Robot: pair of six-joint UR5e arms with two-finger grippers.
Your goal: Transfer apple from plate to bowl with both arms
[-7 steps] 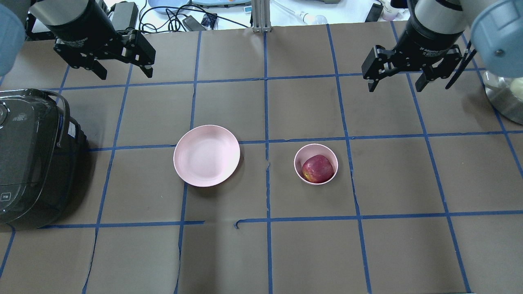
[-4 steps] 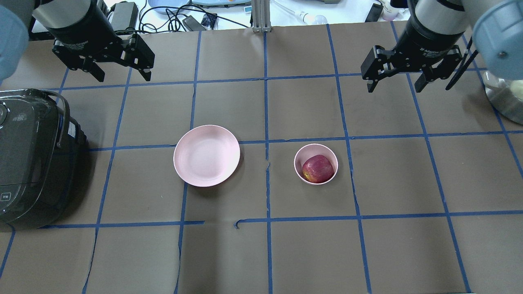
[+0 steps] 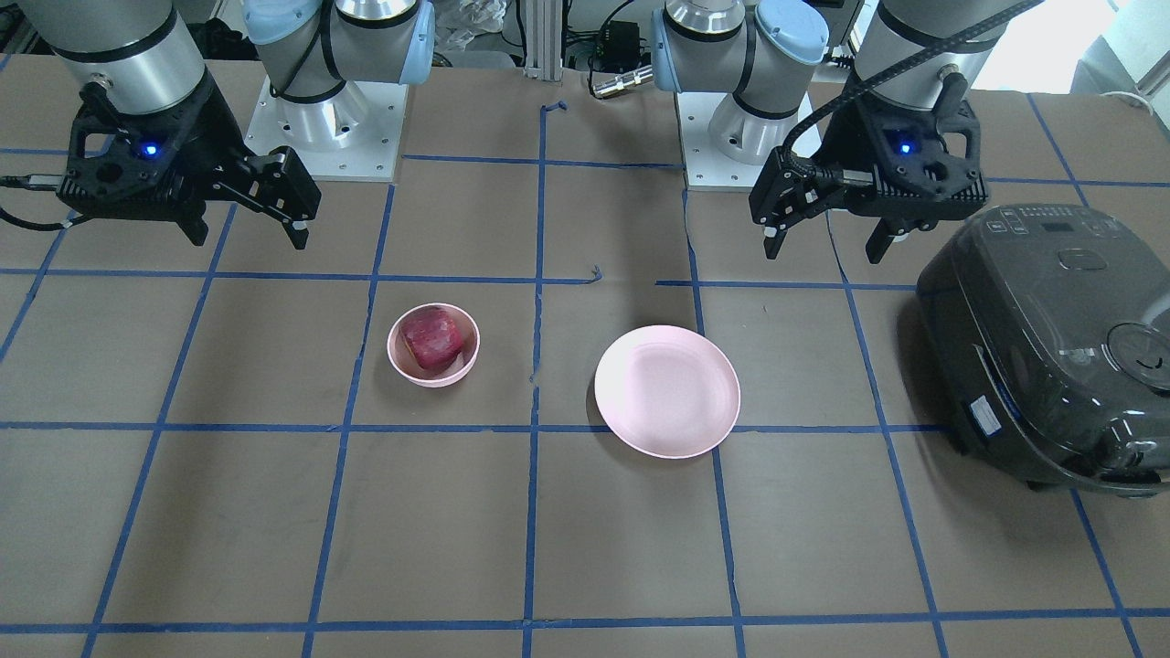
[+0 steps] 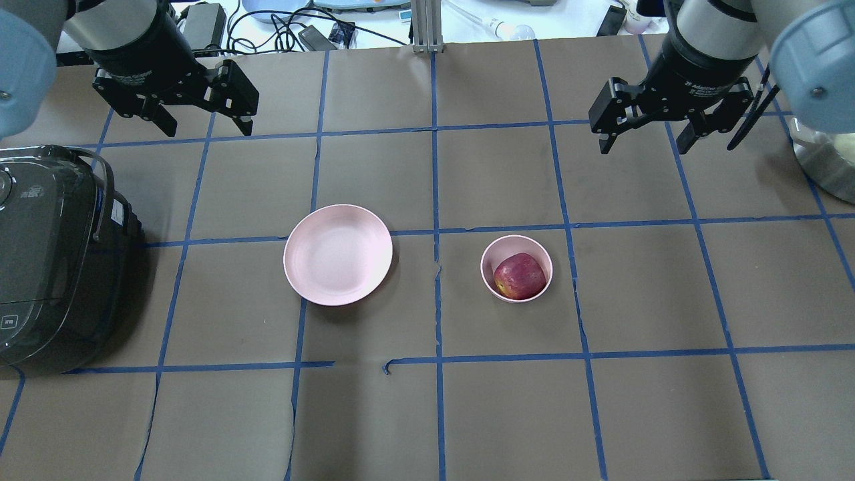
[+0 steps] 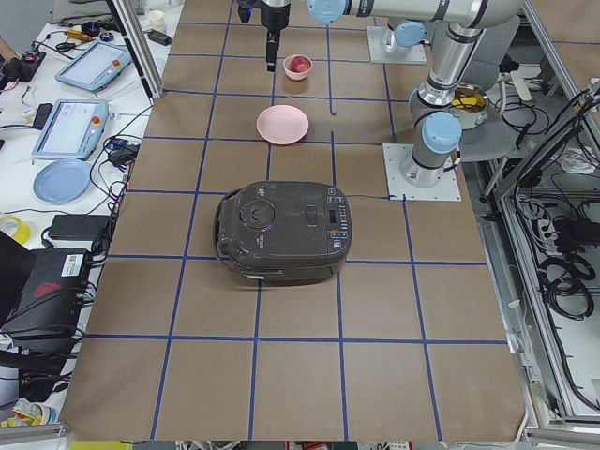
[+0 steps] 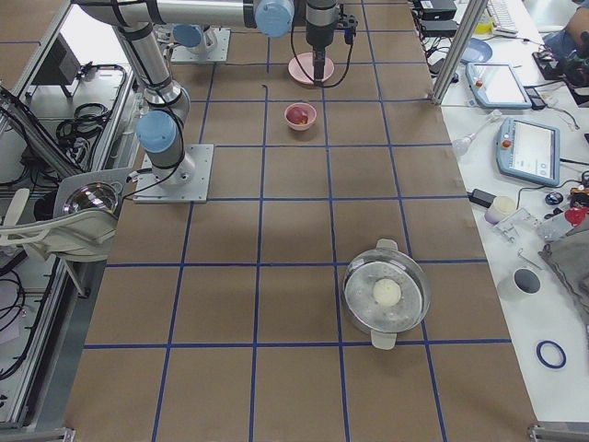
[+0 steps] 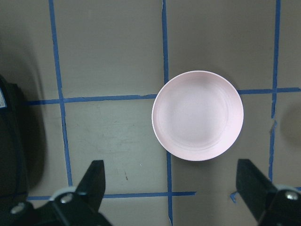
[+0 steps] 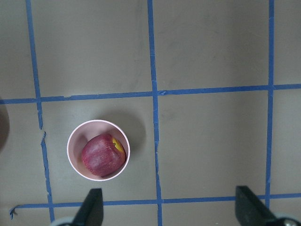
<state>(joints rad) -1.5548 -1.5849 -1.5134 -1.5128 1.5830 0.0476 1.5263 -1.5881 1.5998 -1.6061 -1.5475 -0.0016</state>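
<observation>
The dark red apple (image 4: 519, 275) lies inside the small pink bowl (image 4: 495, 251), right of the table's middle; both show in the front view, apple (image 3: 433, 336) and bowl (image 3: 402, 366), and the right wrist view, apple (image 8: 104, 155) and bowl (image 8: 75, 136). The wide pink plate (image 4: 337, 254) is empty, left of the bowl; it also shows in the front view (image 3: 666, 390) and left wrist view (image 7: 197, 115). My left gripper (image 4: 204, 125) is open and empty, high at the far left. My right gripper (image 4: 642, 140) is open and empty, high at the far right.
A dark rice cooker (image 4: 50, 260) stands at the left edge, also in the front view (image 3: 1051, 347). A steel pot (image 4: 825, 164) with a pale round thing inside stands at the right edge. Cables and devices lie beyond the far edge.
My left gripper has barely moved. My right gripper has barely moved. The apple, bowl and plate are unchanged.
</observation>
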